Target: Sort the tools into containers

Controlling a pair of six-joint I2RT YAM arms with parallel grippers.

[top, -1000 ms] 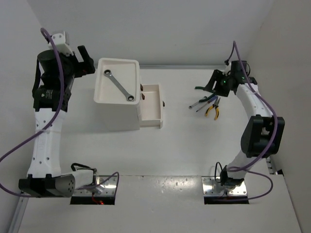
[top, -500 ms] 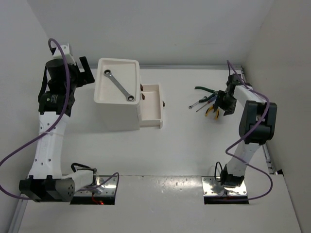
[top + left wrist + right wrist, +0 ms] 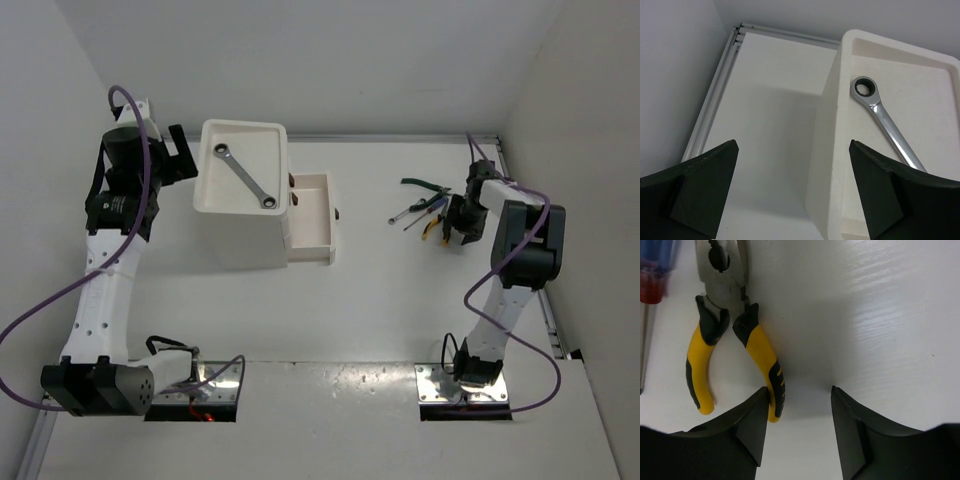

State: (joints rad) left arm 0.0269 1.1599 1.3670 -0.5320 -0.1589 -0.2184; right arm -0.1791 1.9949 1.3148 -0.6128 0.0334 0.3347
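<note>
Right wrist view: yellow pliers [image 3: 735, 355] flat on desk [image 3: 865, 315], long axis pointing away from right arm's jaws, lying just left of their half-open, empty gap; left jaws wide, well apart.

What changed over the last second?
Right gripper swung from the far side of the tool pile toward the near edge and dropped beside the yellow pliers, jaws narrowing, nothing gripped. Left gripper drew back slightly toward the near edge, open. Wrench, open drawer and pliers unmoved.
</note>
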